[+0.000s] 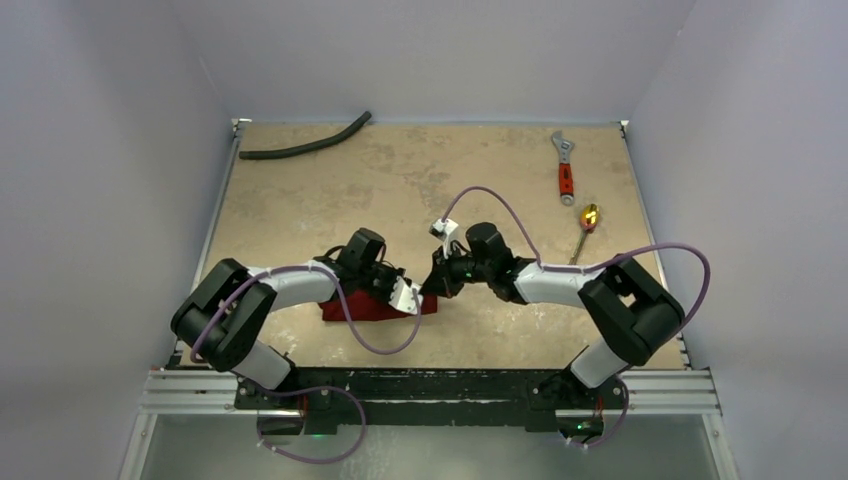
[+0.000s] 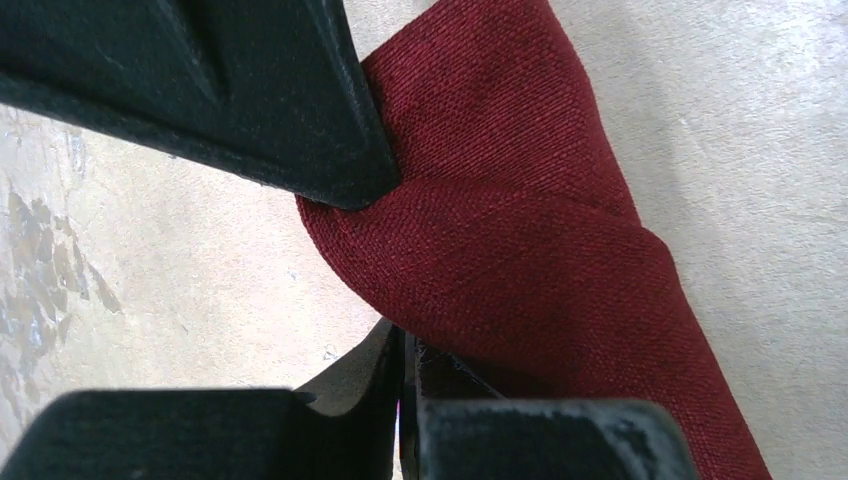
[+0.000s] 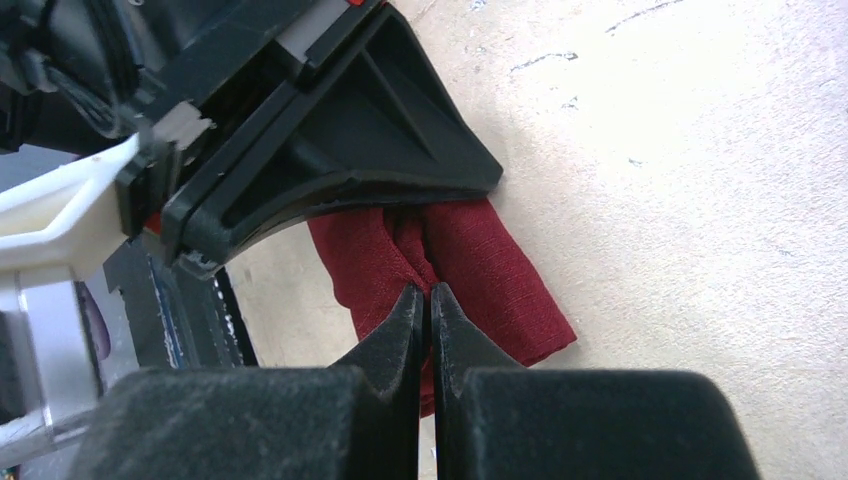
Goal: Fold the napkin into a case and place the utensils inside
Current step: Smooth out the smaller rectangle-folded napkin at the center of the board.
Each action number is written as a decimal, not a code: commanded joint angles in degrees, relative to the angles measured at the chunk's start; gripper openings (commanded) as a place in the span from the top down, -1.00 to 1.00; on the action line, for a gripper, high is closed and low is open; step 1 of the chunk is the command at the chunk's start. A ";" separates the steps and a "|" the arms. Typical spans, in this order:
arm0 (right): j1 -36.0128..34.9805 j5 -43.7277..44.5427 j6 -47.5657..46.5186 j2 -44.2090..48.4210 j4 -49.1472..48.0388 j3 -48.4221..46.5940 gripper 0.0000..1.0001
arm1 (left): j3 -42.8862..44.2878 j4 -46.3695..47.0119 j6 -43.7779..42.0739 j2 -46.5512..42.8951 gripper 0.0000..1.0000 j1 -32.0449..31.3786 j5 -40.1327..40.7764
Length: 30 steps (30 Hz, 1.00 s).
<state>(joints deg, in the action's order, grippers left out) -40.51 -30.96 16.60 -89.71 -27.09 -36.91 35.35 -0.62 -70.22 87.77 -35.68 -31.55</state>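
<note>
The dark red napkin (image 1: 365, 306) lies folded into a narrow strip near the table's front, between my two arms. My left gripper (image 2: 408, 345) is shut, its tips pinching the lower edge of a curled fold of the napkin (image 2: 520, 240). My right gripper (image 3: 430, 295) is shut on a puckered crease of the napkin (image 3: 500, 270), close against the left one. Both grippers meet at the strip's right end, the left gripper (image 1: 405, 297) beside the right gripper (image 1: 437, 283). One gold utensil (image 1: 586, 225) lies far to the right, apart from the cloth.
A red-handled silver wrench (image 1: 565, 168) lies at the back right, just beyond the utensil. A black hose (image 1: 305, 147) curves along the back left. The table's raised rim (image 1: 225, 190) runs down the left side.
</note>
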 commanded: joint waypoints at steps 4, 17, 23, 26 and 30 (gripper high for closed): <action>0.16 5.16 -1.25 -3.14 3.60 -3.13 1.00 | -0.45 -3.68 -3.12 -2.33 1.00 -0.32 -4.20; 0.70 8.60 -1.67 -0.37 5.47 -4.25 1.00 | 0.59 -7.01 -5.17 -2.47 1.00 -0.44 -6.79; 1.20 11.19 -1.96 -1.23 5.39 -4.54 1.00 | 0.62 -7.95 -6.56 -2.51 1.00 -0.38 -7.72; 1.37 11.28 -1.63 -3.84 4.53 -4.31 1.00 | 0.46 -8.80 -7.59 -2.75 1.00 -0.49 -8.33; 1.40 11.10 -1.66 -6.10 3.68 -5.57 1.00 | 0.41 -8.82 -7.67 -2.86 1.00 -0.65 -8.64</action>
<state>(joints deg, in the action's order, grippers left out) -39.68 -22.33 15.94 -93.97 -21.80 -40.03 35.27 -6.37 -76.36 86.43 -35.70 -36.07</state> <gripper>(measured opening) 0.027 0.003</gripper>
